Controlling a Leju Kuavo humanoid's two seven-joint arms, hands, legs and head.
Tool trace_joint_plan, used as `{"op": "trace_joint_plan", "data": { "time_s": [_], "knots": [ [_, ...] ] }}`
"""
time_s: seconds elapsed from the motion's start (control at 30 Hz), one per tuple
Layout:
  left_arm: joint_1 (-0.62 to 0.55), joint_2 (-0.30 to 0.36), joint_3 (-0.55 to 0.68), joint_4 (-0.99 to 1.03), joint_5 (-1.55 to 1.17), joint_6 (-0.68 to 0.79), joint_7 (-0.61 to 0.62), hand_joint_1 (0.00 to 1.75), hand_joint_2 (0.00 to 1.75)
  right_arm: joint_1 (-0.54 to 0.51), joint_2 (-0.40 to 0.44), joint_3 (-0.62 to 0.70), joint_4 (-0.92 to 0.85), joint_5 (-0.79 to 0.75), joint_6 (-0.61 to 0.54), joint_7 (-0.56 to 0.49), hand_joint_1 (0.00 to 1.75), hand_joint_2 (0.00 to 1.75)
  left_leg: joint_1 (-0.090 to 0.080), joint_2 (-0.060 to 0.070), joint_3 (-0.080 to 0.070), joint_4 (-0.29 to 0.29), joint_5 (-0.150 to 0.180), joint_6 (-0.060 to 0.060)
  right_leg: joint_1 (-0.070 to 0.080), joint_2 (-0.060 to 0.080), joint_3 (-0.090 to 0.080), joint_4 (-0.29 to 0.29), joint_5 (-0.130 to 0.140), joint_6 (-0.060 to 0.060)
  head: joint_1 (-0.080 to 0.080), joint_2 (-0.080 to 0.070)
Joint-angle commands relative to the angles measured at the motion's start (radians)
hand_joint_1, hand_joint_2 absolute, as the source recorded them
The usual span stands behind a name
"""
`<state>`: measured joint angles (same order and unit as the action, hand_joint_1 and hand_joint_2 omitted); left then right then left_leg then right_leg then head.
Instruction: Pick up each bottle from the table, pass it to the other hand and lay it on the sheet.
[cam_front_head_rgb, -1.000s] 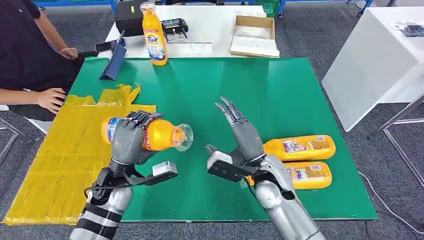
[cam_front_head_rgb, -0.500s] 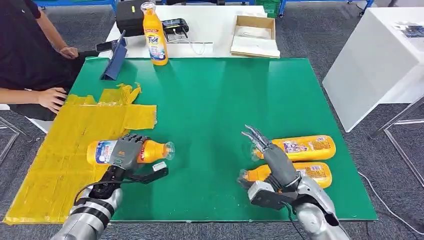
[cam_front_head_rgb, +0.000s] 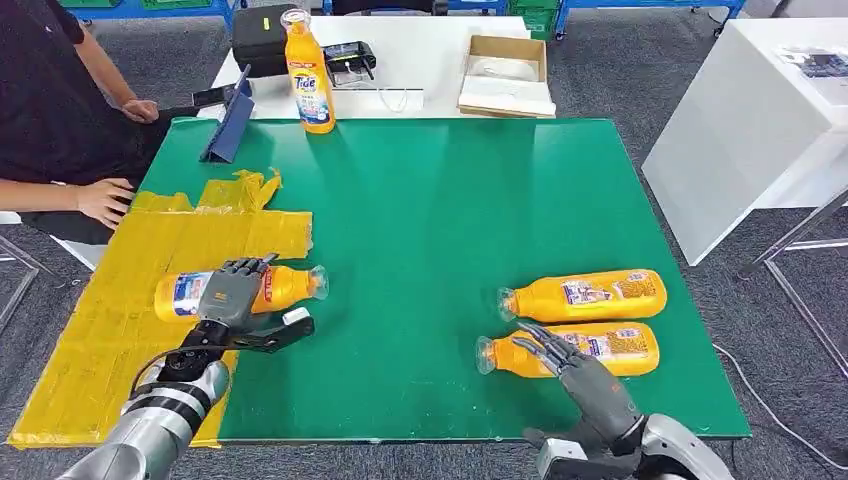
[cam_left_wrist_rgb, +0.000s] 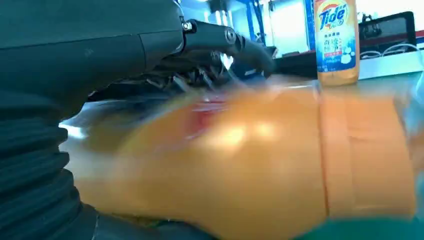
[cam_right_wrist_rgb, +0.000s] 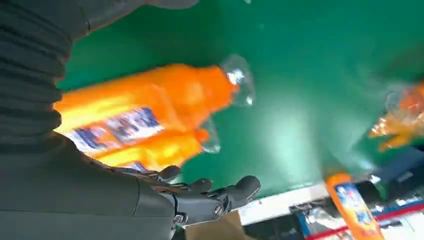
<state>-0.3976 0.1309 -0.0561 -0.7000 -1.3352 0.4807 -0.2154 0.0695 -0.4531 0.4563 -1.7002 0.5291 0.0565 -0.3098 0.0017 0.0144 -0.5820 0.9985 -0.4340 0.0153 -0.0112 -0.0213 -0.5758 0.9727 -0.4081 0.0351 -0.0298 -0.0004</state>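
Left robot hand (cam_front_head_rgb: 232, 292) wraps orange bottle (cam_front_head_rgb: 200, 292), bottle lying mostly over yellow sheet (cam_front_head_rgb: 110, 330), neck past sheet edge. Advice: shift further onto sheet, set flat, then release. Right robot hand (cam_front_head_rgb: 580, 372) empty, fingers spread, beside sheet-far bottles (cam_front_head_rgb: 590, 296).

"Tide" on upright bottle (cam_front_head_rgb: 306, 72)

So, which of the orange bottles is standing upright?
The Tide bottle at the far edge of the green table; the other three lie on their sides.
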Motion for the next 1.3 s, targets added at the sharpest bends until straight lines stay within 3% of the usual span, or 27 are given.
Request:
{"op": "trace_joint_plan", "data": {
  "time_s": [0.03, 0.27, 0.5, 0.67, 0.73, 0.87, 1.17, 1.3],
  "knots": [
    [0.030, 0.037, 0.012, 0.018, 0.146, -0.167, -0.154, 0.00, 0.00, -0.026, -0.001, -0.049, 0.062, 0.024, 0.002, 0.020, 0.00, 1.75, 0.000, 0.003, 0.002, -0.001, 0.000, -0.001, 0.000, 0.004, 0.001, -0.001, 0.001, -0.001, 0.000, 0.000],
    [0.059, 0.129, -0.040, -0.081, 0.340, -0.371, -0.264, 0.00, 0.00, -0.151, 0.024, -0.055, 0.189, 0.022, 0.020, 0.014, 0.00, 1.75, 0.001, 0.004, 0.003, -0.001, 0.003, 0.001, 0.001, 0.006, 0.003, -0.002, 0.002, -0.002, 0.000, 0.000],
    [0.075, 0.133, -0.039, -0.110, 0.414, -0.405, -0.290, 0.00, 0.00, -0.154, 0.023, -0.053, 0.185, 0.023, 0.019, 0.015, 0.00, 1.75, 0.000, 0.002, 0.005, -0.002, 0.004, 0.001, 0.000, 0.003, 0.004, -0.002, 0.003, -0.001, 0.000, 0.000],
    [0.248, 0.221, 0.022, -0.400, 0.833, -0.725, -0.467, 0.00, 0.00, -0.259, 0.032, -0.029, 0.264, 0.040, 0.007, 0.016, 0.00, 1.75, 0.001, 0.010, 0.004, -0.001, 0.003, 0.000, 0.000, 0.012, 0.002, 0.000, 0.004, 0.000, 0.000, 0.000],
    [0.298, 0.178, 0.087, -0.517, 1.039, -0.874, -0.483, 0.00, 0.00, -0.271, 0.023, -0.020, 0.276, 0.040, 0.009, 0.020, 0.00, 1.75, 0.001, 0.010, 0.003, -0.001, 0.002, 0.000, 0.000, 0.012, 0.001, 0.000, 0.004, 0.000, 0.000, 0.000],
    [0.258, 0.079, 0.148, -0.551, 1.237, -1.013, -0.477, 0.00, 0.00, -0.272, -0.004, -0.013, 0.298, 0.033, 0.027, 0.044, 0.00, 1.75, 0.001, 0.003, 0.001, 0.000, 0.004, 0.001, 0.000, 0.004, 0.000, 0.000, 0.002, 0.001, 0.000, 0.000],
    [0.224, 0.032, 0.200, -0.552, 1.372, -1.087, -0.436, 0.00, 0.00, -0.301, -0.025, 0.001, 0.333, 0.032, 0.051, 0.065, 0.00, 1.75, -0.001, -0.001, -0.005, 0.000, 0.005, 0.002, -0.001, 0.000, -0.005, 0.000, 0.003, 0.002, 0.000, 0.000],
    [0.213, 0.032, 0.219, -0.524, 1.403, -1.098, -0.425, 0.00, 0.00, -0.275, -0.095, 0.005, 0.297, 0.007, 0.080, 0.074, 0.00, 1.75, 0.000, -0.002, -0.006, 0.001, 0.005, 0.002, -0.001, 0.000, -0.006, 0.000, 0.003, 0.002, 0.000, 0.000]
  ]
}}
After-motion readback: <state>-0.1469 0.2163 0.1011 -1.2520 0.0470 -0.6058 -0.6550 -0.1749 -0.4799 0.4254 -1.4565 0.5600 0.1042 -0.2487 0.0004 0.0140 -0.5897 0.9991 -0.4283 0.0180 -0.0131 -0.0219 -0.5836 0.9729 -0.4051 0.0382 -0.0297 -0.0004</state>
